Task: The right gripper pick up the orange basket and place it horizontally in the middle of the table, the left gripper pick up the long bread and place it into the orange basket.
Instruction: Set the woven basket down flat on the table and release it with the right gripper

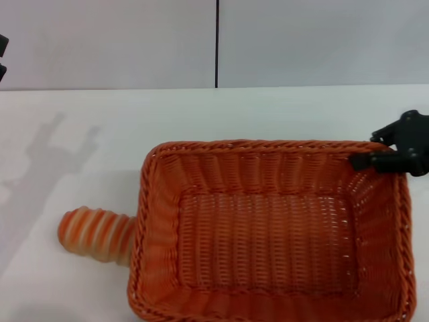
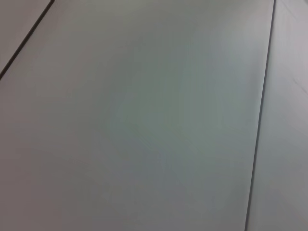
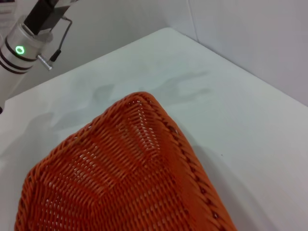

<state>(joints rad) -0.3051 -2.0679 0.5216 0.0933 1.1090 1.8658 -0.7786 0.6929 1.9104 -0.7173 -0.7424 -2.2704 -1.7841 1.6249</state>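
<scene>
The orange basket (image 1: 268, 235) fills the middle and right of the head view, open side up, its long side running left to right on the white table (image 1: 80, 121). My right gripper (image 1: 377, 149) sits at the basket's far right corner, shut on the braided rim. The right wrist view looks down on one corner of the basket (image 3: 120, 173). The long bread (image 1: 94, 231), striped orange and cream, lies left of the basket, with one end hidden behind the basket's left rim. My left gripper (image 1: 2, 58) shows only as two dark tips, set apart, at the far left edge, high above the table.
A grey panelled wall (image 1: 301, 40) stands behind the table, and it alone fills the left wrist view. The left arm's silver link (image 3: 21, 45) with a green light shows in the right wrist view. Bare tabletop lies left of and behind the basket.
</scene>
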